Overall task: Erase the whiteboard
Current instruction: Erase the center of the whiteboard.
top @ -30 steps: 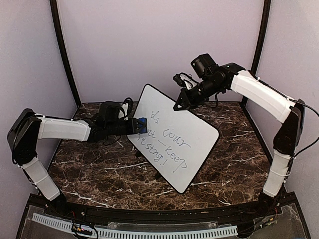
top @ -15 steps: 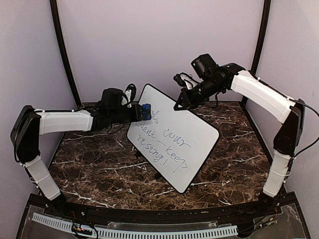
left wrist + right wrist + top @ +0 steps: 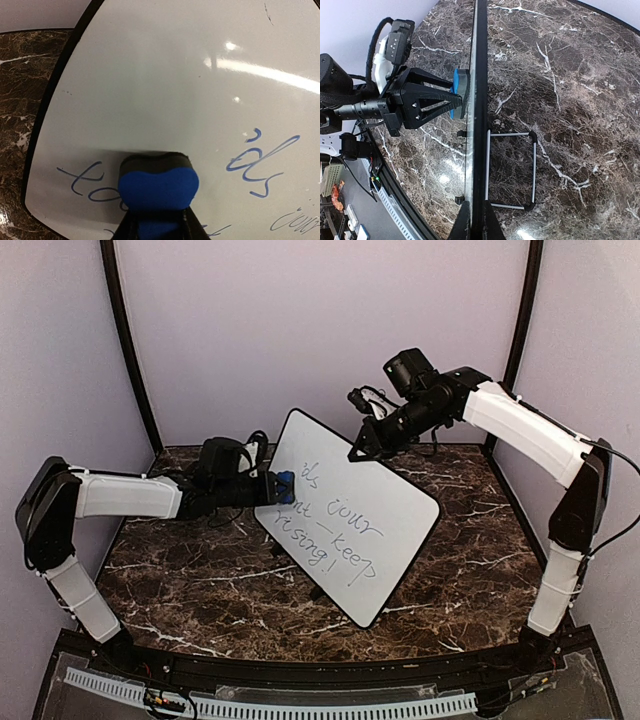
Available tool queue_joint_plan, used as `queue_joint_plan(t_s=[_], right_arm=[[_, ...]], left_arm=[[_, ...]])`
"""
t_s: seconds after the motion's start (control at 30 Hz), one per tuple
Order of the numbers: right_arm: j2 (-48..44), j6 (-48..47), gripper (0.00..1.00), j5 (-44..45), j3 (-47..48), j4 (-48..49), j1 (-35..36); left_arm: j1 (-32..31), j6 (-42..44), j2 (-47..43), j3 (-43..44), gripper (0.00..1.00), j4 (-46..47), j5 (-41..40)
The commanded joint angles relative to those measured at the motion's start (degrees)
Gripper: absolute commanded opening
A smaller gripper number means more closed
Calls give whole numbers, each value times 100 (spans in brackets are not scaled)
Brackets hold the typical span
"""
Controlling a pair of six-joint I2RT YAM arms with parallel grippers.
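The whiteboard (image 3: 345,520) is propped tilted on the marble tabletop (image 3: 190,580), long axis running far-left to near-right, written face turned upward. Its far edge is clamped by the right pincer (image 3: 358,452). A blue eraser (image 3: 158,186), gripped by the left pincer (image 3: 274,488), is pressed against its left part, hiding some lettering.

I had the left arm (image 3: 120,498) stretched level from its bent elbow at the far left toward the middle, the left gripper (image 3: 270,487) closed on a blue foam eraser block (image 3: 285,486). The right arm (image 3: 520,430) stood tall, its forearm sloping down and inward, with the right gripper (image 3: 362,448) pinched shut on the top edge of the large flat white whiteboard (image 3: 390,510).
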Motion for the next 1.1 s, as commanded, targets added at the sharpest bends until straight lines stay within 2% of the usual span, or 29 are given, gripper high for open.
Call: queue_joint_plan(t_s=[0.0, 0.37, 0.83, 1.07], right_arm=[[-53, -624, 0, -235, -118, 50, 208], [-105, -616, 0, -189, -141, -1, 213], [-1, -629, 0, -242, -51, 17, 213], [39, -620, 0, -261, -23, 28, 213]], left_arm=[[-34, 46, -83, -69, 0, -283, -111], [-34, 534, 451, 1181, 0, -585, -299], [-344, 434, -143, -83, 0, -405, 43], [-568, 638, -126, 45, 0, -522, -96]])
